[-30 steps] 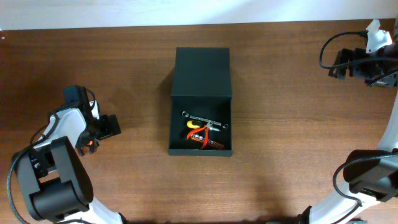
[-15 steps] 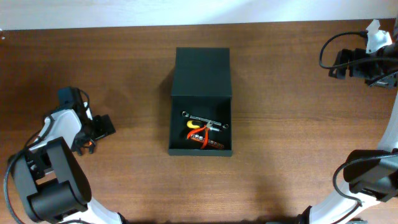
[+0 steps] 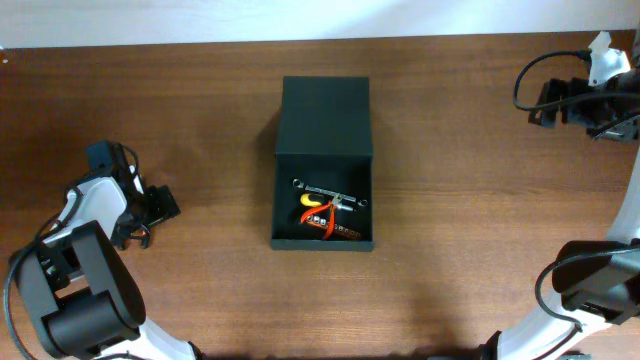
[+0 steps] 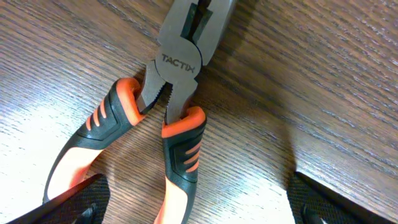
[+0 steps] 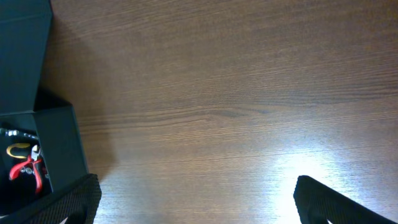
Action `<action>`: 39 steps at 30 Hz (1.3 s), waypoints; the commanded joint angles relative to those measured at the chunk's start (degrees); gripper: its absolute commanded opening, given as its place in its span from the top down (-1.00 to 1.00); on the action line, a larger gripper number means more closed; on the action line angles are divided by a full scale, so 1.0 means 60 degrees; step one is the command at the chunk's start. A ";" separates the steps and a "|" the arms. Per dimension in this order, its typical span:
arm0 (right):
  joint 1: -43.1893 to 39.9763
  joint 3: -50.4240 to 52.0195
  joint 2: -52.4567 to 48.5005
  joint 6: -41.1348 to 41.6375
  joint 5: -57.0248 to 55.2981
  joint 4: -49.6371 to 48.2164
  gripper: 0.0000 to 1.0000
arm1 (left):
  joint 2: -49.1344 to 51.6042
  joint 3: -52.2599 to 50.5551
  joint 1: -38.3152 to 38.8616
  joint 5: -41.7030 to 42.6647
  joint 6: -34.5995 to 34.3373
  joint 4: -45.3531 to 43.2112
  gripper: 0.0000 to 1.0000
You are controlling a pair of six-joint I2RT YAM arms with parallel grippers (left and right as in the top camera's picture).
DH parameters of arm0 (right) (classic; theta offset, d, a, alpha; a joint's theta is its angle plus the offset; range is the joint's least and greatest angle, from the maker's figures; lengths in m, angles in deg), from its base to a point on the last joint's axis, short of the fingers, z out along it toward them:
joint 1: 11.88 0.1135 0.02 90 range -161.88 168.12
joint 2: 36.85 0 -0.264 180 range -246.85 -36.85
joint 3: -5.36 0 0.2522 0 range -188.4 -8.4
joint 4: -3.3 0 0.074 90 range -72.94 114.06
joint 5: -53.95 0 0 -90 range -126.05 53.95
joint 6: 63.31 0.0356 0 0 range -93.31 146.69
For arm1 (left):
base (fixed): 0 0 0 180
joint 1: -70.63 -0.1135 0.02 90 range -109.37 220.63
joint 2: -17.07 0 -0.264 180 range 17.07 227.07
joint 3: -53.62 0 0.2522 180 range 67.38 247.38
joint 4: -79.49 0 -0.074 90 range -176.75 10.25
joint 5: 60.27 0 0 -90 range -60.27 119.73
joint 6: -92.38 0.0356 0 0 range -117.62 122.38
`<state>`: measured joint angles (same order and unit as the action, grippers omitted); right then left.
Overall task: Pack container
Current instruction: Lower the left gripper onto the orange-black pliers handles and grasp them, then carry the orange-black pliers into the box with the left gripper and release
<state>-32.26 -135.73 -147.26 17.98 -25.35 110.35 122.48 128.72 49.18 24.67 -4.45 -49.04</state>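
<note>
The dark green container (image 3: pixel 322 243) stands open at the table's middle, its flap lid (image 3: pixel 325 115) folded back. Inside lie a silver wrench (image 3: pixel 330 192), a yellow-handled tool (image 3: pixel 312 201) and a red-handled tool (image 3: pixel 322 223). My left gripper (image 3: pixel 148 218) is far left of the box, open, straddling orange-and-black pliers (image 4: pixel 168 99) that lie flat on the wood. Its fingers (image 4: pixel 199 208) flank the handles without touching them. My right gripper (image 3: pixel 545 103) is open and empty at the far right back. It (image 5: pixel 196 205) hovers over bare wood, with the container (image 5: pixel 59 149) at the left of its view.
Brown wooden table (image 3: pixel 470 220) all round the box. The arm bases stand at the front left (image 3: pixel 85 300) and front right (image 3: pixel 600 290) corners. A black cable (image 3: pixel 530 75) loops by the right arm.
My left arm has drawn a little to the left, away from the box, over the pliers. The right arm and the box have not moved.
</note>
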 commanded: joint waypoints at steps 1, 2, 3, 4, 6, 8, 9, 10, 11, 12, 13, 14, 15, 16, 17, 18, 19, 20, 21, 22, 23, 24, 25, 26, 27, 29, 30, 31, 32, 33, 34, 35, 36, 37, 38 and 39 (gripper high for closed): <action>0.0018 0.0047 0.0306 0.0117 0.0189 0.0033 -0.98 | 0.0583 -0.0342 -0.0120 -0.1056 0.0004 0.0073 -0.67; 0.0018 0.0047 0.0306 0.0117 0.0193 0.0033 -0.98 | 0.0583 -0.0342 -0.0120 -0.1060 0.0004 0.0073 -0.62; 0.0018 0.0047 0.0306 0.0117 0.0189 0.0036 -0.98 | 0.0583 -0.0342 -0.0120 -0.1060 0.0004 0.0073 -0.56; 0.0018 0.0047 0.0306 0.0117 0.0189 0.0033 -0.98 | 0.0583 -0.0342 -0.0120 -0.1060 0.0004 0.0073 -0.48; 0.0018 0.0047 0.0306 0.0117 0.0189 0.0040 -0.98 | 0.0583 -0.0342 -0.0120 -0.1060 0.0004 0.0073 -0.29; 0.0018 0.0047 0.0306 0.0117 0.0189 0.0055 -0.98 | 0.0583 -0.0342 -0.0120 -0.1060 0.0004 0.0073 -0.01; 0.0018 0.0047 0.0306 0.0117 0.0189 0.0058 -0.98 | 0.0583 -0.0342 -0.0120 -0.1060 0.0004 0.0073 0.10; 0.0018 0.0047 0.0306 0.0117 0.0193 0.0058 -0.98 | 0.0583 -0.0342 -0.0120 -0.1060 0.0004 0.0073 0.12; 0.0018 0.0047 0.0306 0.0117 0.0193 0.0058 -0.98 | 0.0583 -0.0342 -0.0120 -0.1060 0.0004 0.0073 0.20; 0.0018 0.0047 0.0306 0.0117 0.0189 0.0062 -0.99 | 0.0583 -0.0342 -0.0120 -0.1056 0.0004 0.0073 0.33; 0.0018 0.0047 0.0306 0.0117 0.0189 0.0062 -0.98 | 0.0583 -0.0342 -0.0120 -0.1060 0.0004 0.0073 0.38; 0.0018 0.0047 0.0306 0.0117 0.0189 0.0062 -0.98 | 0.0583 -0.0342 -0.0120 -0.1060 0.0004 0.0073 0.41; 0.0018 0.0047 0.0306 0.0117 0.0193 0.0062 -0.98 | 0.0583 -0.0342 -0.0120 -0.1060 0.0004 0.0073 0.46; 0.0018 0.0047 0.0306 0.0117 0.0189 0.0062 -0.98 | 0.0583 -0.0342 -0.0120 -0.1060 0.0004 0.0073 0.53; 0.0018 0.0047 0.0306 0.0117 0.0193 0.0062 -0.98 | 0.0583 -0.0342 -0.0120 -0.1060 0.0004 0.0073 0.60; 0.0018 0.0047 0.0306 0.0117 0.0189 0.0066 -0.98 | 0.0583 -0.0342 -0.0120 -0.1060 0.0004 0.0073 0.67; 0.0018 0.0047 0.0306 0.0117 0.0189 0.0062 -0.97 | 0.0583 -0.0342 -0.0120 -0.1060 0.0004 0.0073 0.76; 0.0018 0.0047 0.0306 0.0117 0.0189 0.0066 -0.98 | 0.0583 -0.0342 -0.0120 -0.1060 0.0004 0.0073 0.81; 0.0018 0.0047 0.0306 0.0117 0.0189 0.0066 -0.98 | 0.0583 -0.0342 -0.0120 -0.1060 0.0004 0.0073 0.83; 0.0018 0.0047 0.0306 0.0117 0.0193 0.0062 -0.98 | 0.0583 -0.0342 -0.0120 -0.1060 0.0004 0.0069 0.88; 0.0018 0.0047 0.0306 0.0117 0.0189 0.0062 -0.98 | 0.0583 -0.0342 -0.0120 -0.1060 0.0004 0.0069 0.96; 0.0018 0.0047 0.0306 0.0117 0.0193 0.0062 -0.98 | 0.0583 -0.0342 -0.0120 -0.1060 0.0004 0.0073 0.96; 0.0018 0.0047 0.0306 0.0117 0.0193 0.0062 -0.98 | 0.0583 -0.0342 -0.0120 -0.1060 0.0007 0.0069 0.96; 0.0018 0.0047 0.0306 0.0117 0.0189 0.0062 -0.98 | 0.0583 -0.0342 -0.0120 -0.1060 0.0011 0.0073 0.97; 0.0018 0.0047 0.0306 0.0117 0.0189 0.0062 -0.98 | 0.0583 -0.0339 -0.0120 -0.1049 0.0080 0.0073 0.96; 0.0018 0.0047 0.0306 0.0117 0.0189 0.0062 -0.98 | 0.0557 -0.0273 -0.0095 -0.0820 0.0361 0.0149 0.96; 0.0018 0.0047 0.0306 0.0117 0.0189 0.0062 -0.98 | 0.0525 -0.0204 -0.0069 -0.0670 0.0477 0.0244 0.96; 0.0018 0.0047 0.0306 0.0117 0.0189 0.0062 -0.98 | 0.0459 -0.0113 -0.0044 -0.0594 0.0543 0.0375 0.96; 0.0018 0.0047 0.0306 0.0117 0.0189 0.0062 -0.98 | 0.0364 0.0025 0.0015 -0.0565 0.0543 0.0576 0.97; 0.0018 0.0047 0.0306 0.0117 0.0193 0.0062 -0.98 | 0.0251 0.0164 0.0080 -0.0539 0.0546 0.0754 0.96; 0.0018 0.0047 0.0306 0.0117 0.0193 0.0062 -0.98 | 0.0069 0.0357 0.0182 -0.0444 0.0619 0.0994 0.96; 0.0018 0.0047 0.0306 0.0117 0.0193 0.0062 -0.98 | -0.0117 0.0543 0.0288 -0.0350 0.0685 0.1206 0.97; 0.0018 0.0047 0.0306 0.0117 0.0193 0.0062 -0.98 | -0.0324 0.0758 0.0408 -0.0284 0.0692 0.1424 0.96; 0.0018 0.0047 0.0306 0.0117 0.0193 0.0062 -0.98 | -0.0623 0.1064 0.0612 -0.0106 0.0889 0.1701 0.96; 0.0018 0.0047 0.0306 0.0117 0.0193 0.0062 -0.98 | -0.0867 0.1308 0.0787 0.0066 0.1049 0.1898 0.97; 0.0018 0.0047 0.0306 0.0117 0.0193 0.0062 -0.98 | -0.1115 0.1577 0.0987 0.0237 0.1239 0.2102 0.97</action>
<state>-32.26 -135.73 -147.26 18.18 -25.35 110.57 122.17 132.61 51.76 22.14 -1.00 -37.76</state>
